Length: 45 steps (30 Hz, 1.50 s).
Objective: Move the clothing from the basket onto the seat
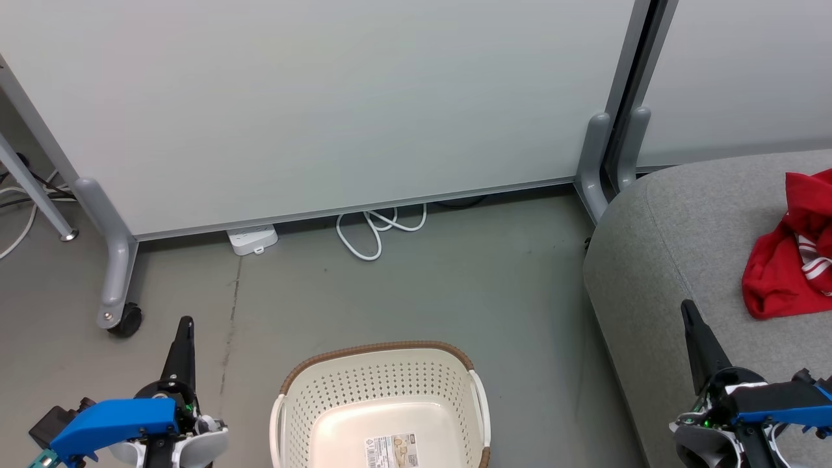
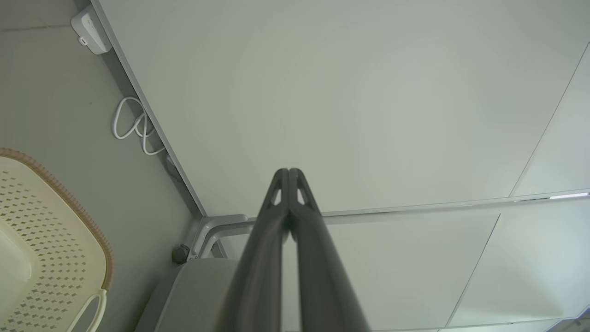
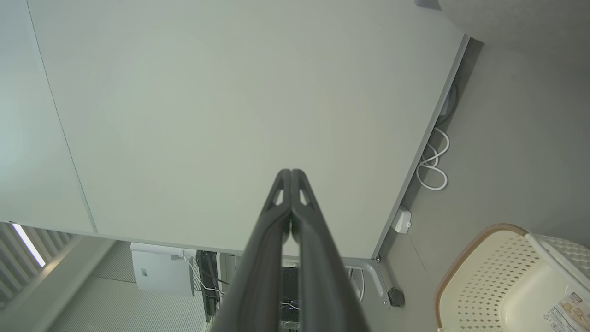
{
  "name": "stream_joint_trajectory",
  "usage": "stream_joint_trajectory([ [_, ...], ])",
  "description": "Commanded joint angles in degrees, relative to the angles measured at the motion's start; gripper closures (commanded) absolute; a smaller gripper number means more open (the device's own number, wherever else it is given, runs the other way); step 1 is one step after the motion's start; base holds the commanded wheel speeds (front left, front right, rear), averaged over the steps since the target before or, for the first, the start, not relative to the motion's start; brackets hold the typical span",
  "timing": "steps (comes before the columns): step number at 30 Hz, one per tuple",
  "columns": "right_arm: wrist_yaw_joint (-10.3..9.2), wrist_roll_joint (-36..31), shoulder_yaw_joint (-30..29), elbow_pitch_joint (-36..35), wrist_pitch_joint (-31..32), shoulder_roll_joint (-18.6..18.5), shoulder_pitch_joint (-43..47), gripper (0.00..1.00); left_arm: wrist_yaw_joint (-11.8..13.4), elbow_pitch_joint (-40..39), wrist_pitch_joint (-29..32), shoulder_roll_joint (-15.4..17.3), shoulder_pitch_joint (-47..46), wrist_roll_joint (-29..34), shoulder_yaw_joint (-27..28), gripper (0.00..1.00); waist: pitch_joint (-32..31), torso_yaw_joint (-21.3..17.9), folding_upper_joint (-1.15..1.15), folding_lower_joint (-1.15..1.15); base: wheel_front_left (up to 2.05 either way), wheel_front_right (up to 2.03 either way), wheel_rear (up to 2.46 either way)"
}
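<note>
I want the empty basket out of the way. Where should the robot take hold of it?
Probably the white left handle of the basket, from above on its left. It bows out from the wall as a thin loop with a gap behind, and the left tool, shut, is nearest.

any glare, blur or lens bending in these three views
Head view: flat, even light, no glare, the basket and red clothing sharp. Left wrist view: the wide lens bows the lower edge of the wall panel, and the left gripper looks soft up close. Right wrist view: same soft right gripper, a bright light strip at lower left.
</note>
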Motion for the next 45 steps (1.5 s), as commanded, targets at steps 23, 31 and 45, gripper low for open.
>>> stream_joint_trajectory([
  [23, 0.02, 7.3, -0.9, -0.5, 1.1, 0.3, -0.9, 1.00, -0.1, -0.6, 2.0, 0.1, -1.7, -6.2, 1.0, 1.00, 0.0, 0.0, 0.00, 0.00, 0.00, 0.00, 0.00],
  [31, 0.02, 7.3, -0.9, -0.5, 1.1, 0.3, -0.8, 1.00, -0.1, -0.6, 2.1, 0.1, -1.8, -6.2, 1.0, 1.00, 0.0, 0.0, 0.00, 0.00, 0.00, 0.00, 0.00],
  [45, 0.02, 7.4, -0.9, -0.5, 1.1, 0.3, -0.8, 1.00, -0.1, -0.6, 2.1, 0.0, -1.8, -6.1, 1.0, 1.00, 0.0, 0.0, 0.00, 0.00, 0.00, 0.00, 0.00],
])
